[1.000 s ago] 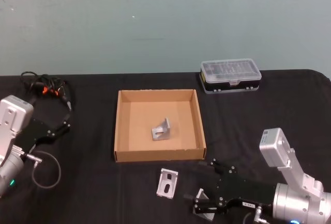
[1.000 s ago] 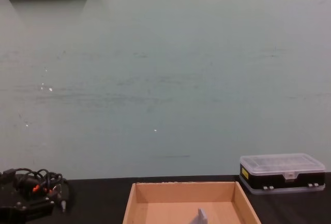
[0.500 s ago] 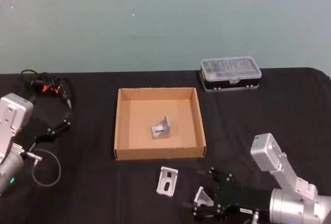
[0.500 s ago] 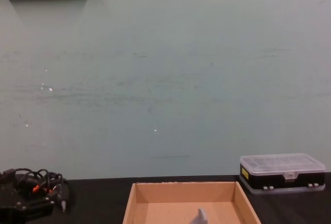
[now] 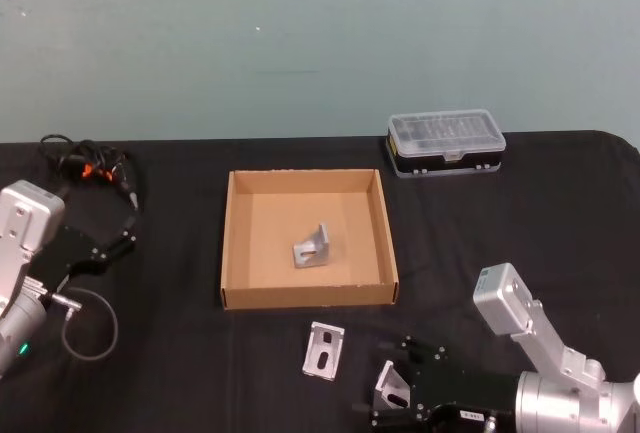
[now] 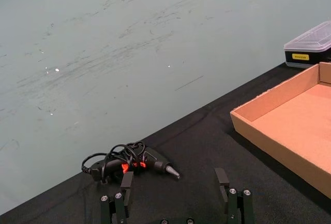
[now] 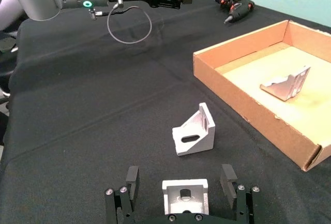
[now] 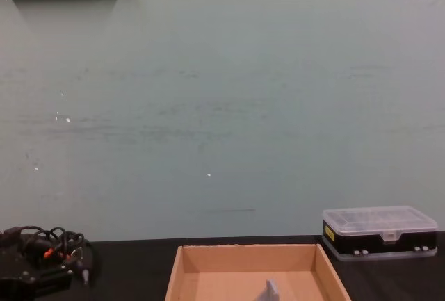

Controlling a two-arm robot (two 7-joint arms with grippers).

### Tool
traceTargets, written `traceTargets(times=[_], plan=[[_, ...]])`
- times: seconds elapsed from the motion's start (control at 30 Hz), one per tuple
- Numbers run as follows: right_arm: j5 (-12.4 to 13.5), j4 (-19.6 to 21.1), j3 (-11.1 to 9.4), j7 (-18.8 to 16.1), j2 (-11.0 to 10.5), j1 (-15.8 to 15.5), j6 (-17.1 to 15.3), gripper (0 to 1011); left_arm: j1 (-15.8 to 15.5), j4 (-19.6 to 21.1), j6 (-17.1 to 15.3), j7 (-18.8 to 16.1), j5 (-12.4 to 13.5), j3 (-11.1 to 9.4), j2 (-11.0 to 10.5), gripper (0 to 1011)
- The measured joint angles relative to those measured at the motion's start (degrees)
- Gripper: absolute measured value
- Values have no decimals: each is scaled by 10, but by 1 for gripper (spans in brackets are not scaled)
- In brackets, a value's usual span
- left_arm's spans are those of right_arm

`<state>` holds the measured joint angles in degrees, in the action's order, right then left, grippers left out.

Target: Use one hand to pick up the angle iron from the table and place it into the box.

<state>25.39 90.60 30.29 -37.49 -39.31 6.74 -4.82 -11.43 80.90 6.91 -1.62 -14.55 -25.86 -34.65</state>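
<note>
The right end effector (image 7: 180,175), fingers apart, is held astride a small silver L-shaped metal angle iron (image 7: 185,195) on the near right of the matte black surface (image 7: 93,105). Judged rigid and light, it is best pinched across its flat sides. The left end effector (image 6: 174,176) is parked left, likewise spread.

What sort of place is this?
Probably a robotics lab test bench: a black table against a plain wall, holding a cardboard box, three metal angle irons and a plastic parts case. The right gripper is open around one angle iron; the left gripper rests open at the left.
</note>
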Motion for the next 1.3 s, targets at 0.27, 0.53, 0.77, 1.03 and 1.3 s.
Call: traceTargets(times=[0.27, 0.53, 0.77, 1.03, 1.3], plan=[[-2, -1, 3, 1, 1, 2, -3, 1004, 0, 0, 0, 0, 0, 0, 0, 1000], [-2, -1, 3, 1, 0, 2, -3, 1004, 0, 0, 0, 0, 0, 0, 0, 1000], [-2, -1, 3, 1, 0, 1, -3, 868, 0, 0, 0, 0, 0, 0, 0, 1000], [-1, -1, 2, 1, 0, 1, -3, 609, 0, 0, 0, 0, 0, 0, 0, 1000], [-1, -1, 2, 0, 0, 1, -2, 473, 0, 0, 0, 0, 0, 0, 0, 1000]])
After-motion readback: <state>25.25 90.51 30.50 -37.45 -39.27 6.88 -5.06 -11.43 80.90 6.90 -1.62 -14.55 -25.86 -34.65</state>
